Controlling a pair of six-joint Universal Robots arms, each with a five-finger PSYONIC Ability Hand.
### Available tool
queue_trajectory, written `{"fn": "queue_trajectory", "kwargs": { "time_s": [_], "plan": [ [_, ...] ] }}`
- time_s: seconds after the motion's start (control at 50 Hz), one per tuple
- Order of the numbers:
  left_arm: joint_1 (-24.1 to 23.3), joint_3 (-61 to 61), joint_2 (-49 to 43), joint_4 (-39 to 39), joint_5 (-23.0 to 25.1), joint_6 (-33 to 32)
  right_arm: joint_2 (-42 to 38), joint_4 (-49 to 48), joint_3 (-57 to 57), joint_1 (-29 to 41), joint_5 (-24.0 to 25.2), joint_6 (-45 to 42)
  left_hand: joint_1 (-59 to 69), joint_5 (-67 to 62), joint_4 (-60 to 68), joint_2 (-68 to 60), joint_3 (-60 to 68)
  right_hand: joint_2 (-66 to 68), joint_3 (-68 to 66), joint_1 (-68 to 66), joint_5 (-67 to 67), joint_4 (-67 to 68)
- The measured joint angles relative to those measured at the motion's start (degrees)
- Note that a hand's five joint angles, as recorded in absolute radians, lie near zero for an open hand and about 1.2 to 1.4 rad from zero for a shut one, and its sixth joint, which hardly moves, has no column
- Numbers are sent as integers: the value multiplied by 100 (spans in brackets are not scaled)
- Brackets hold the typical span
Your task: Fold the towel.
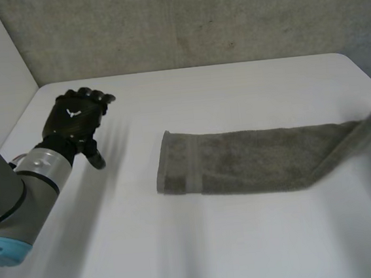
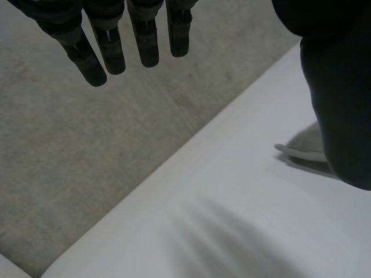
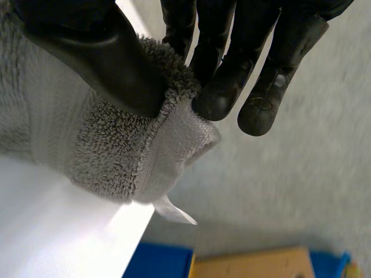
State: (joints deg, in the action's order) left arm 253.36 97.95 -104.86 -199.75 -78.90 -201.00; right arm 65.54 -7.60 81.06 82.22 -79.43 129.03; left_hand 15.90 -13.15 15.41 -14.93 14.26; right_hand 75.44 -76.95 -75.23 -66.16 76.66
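Two robot hands, and only one of them is busy: the right robot hand [image 3: 98,52] has its thumb and fingers [image 3: 220,87] pinched tight on the end hem of the towel [image 1: 253,159], out at the right edge of the worktop [image 1: 233,88]. The towel lies as a long narrow strip across the middle of the worktop, its left end flat, its right end lifted off the surface and slanting up toward that grip. Over on the left, the left robot hand [image 1: 75,120] hovers above bare worktop, well apart from the towel, fingers [image 2: 110,52] straight and relaxed with nothing in them. By my read this is the start of the end-over-end fold: the strip looks already narrowed lengthwise, and the held end needs carrying left to meet the free end. That calls for a lift high enough to clear the cloth, then a laydown with the hems lined up; the left robot hand could pin the left end so it doesn't drag. As for containers: past the worktop's right edge, lower down, sit a blue shape [image 3: 156,260] and a tan shape [image 3: 255,266], and I cannot tell whether either is a container, let alone what is in it.
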Motion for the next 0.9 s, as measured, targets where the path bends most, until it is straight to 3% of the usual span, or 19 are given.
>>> {"fn": "queue_trajectory", "kwargs": {
  "time_s": [0.04, 0.2, 0.4, 0.44, 0.52, 0.56, 0.62, 0.66, 0.68, 0.78, 0.9],
  "plan": [
    [30, -35, 22, -17, -4, 89, 13, -8, -135, 312, 9, 57, 0, 0, 0, 0, 0, 0, -18, -17, 0, 0],
    [89, -194, 37, -50, -81, 457, -490, -371, -705, 2843, 41, 309, 0, 18, 0, 0, 0, 27, -67, -18, 0, 0],
    [-2, -179, -51, -63, -206, 480, -1497, -767, -808, 4302, 219, 348, -1, 22, 0, 0, 0, 28, -68, -18, 0, 0],
    [-27, -185, -92, -81, -215, 471, -1614, -789, -808, 4393, 321, 369, -1, 22, 0, 0, -1, 17, -60, -9, 0, 0],
    [-136, -264, -234, -166, -231, 452, -1658, -795, -721, 4437, 695, 567, -1, 22, 0, 0, -1, -1844, 1916, 1820, 1910, -1923],
    [-198, -308, -292, -202, -241, 445, -1588, -794, -660, 4411, 872, 717, -1, 22, 0, 0, -1, -2105, 2230, 2168, 2244, -2261],
    [-314, -406, -376, -254, -282, 436, -1378, -781, -553, 4294, 1157, 1047, -1, 22, 0, 0, 0, -3579, 3703, 3669, 3742, -3648],
    [-421, -505, -450, -277, -354, 434, -1167, -753, -467, 4118, 1327, 1368, -1, 22, 0, 0, -1, -5433, 5531, 5550, 5789, -5584],
    [-447, -529, -468, -281, -375, 434, -1120, -747, -448, 4072, 1355, 1439, -1, 22, 0, 0, 0, -5716, 5828, 5772, 6056, -5866],
    [-657, -693, -605, -291, -556, 436, -774, -702, -259, 3733, 1387, 1896, -1, 23, 0, 0, 0, -6059, 6261, 6191, 6286, -6204],
    [-921, -774, -756, -289, -668, 426, -335, -588, 160, 3193, 1055, 2144, -1, 15, 0, -1, 0, -6059, 6264, 6198, 6286, -6204]
  ]
}}
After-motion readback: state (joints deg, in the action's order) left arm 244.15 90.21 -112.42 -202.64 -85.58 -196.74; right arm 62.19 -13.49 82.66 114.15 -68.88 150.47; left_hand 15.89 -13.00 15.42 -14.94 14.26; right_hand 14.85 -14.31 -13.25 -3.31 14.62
